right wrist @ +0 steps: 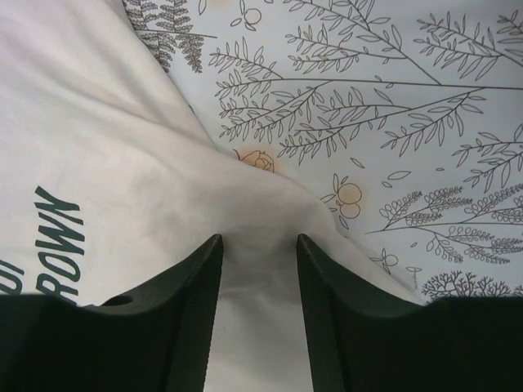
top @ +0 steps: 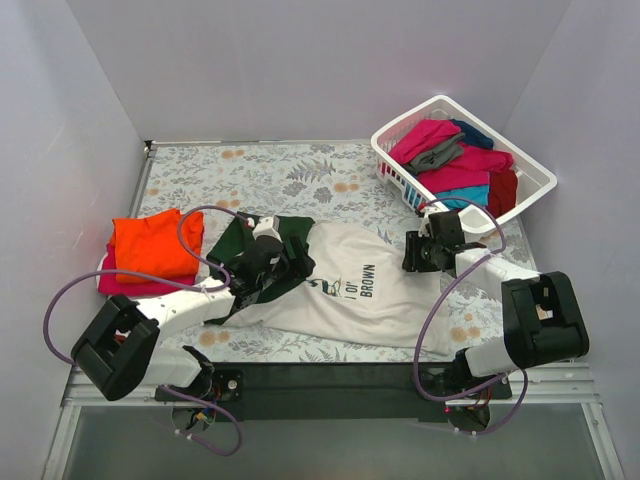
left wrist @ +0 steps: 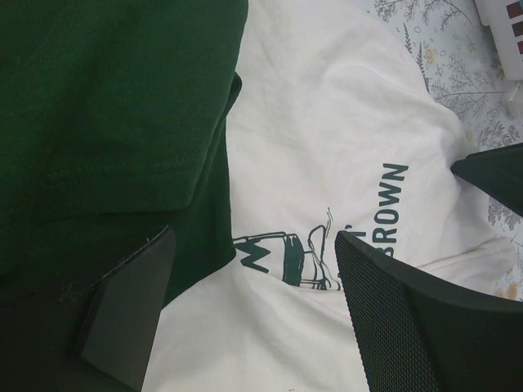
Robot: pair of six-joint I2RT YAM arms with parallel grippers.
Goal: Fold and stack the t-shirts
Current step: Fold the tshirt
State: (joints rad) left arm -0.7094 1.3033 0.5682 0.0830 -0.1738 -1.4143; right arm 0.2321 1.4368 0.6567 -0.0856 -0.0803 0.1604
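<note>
**Left arm hovering wide open, right arm nose-down on the shirt edge**

The left arm reaches in from the lower left of the top view. The left gripper (left wrist: 253, 322) is spread wide with nothing in it, hanging over the spot where the dark green sleeve (left wrist: 98, 106) meets the cream shirt (top: 370, 300).

The right arm bends in from the lower right. The right gripper (right wrist: 257, 318) points down at the shirt's right edge, its jaws drawn in on either side of a ridge of cream cloth. We can't tell whether it's actually pinching that ridge or just straddling it.

The cream shirt lies spread mid-frame on the floral table cover (right wrist: 392, 122). At the left, an orange shirt (top: 150, 245) sits folded on a magenta one (top: 125, 285) that mostly hides underneath.

The basket (top: 440, 105) in the upper right holds a jumble of shirts we can't separate. A fold cuts off the print, so we only read "OL' BROWN".
</note>
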